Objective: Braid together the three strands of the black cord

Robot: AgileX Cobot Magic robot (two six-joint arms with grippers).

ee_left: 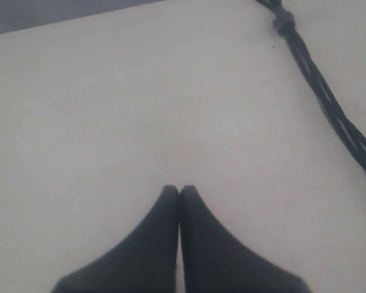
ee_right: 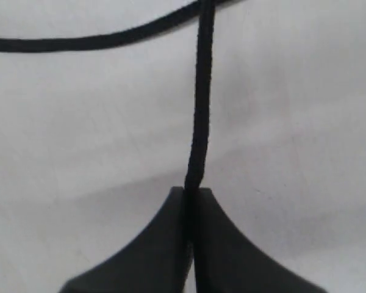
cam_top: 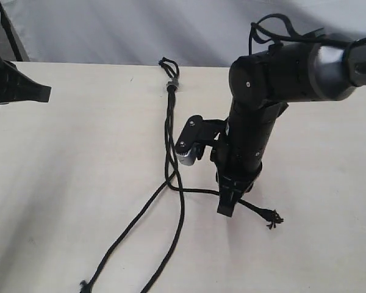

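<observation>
The black cord lies on the tabletop with its grey band close to the far edge; from the band toward the middle the three strands run tight together and look crossed over one another, so I judge the first part of the braid made; below that they part and lie loose, which leaves most of the length to do. One loose strand trails toward the near left, a second runs nearly straight toward me, and the third strand bends off to the right. My right claw is closed tight on that third strand, low over the tabletop, with the frayed tip just beyond it. My left claw is closed on nothing, well apart from the cord at the left; bare tabletop lies on both sides, so there is room to swing a strand across; only the band's end sits near an edge.
</observation>
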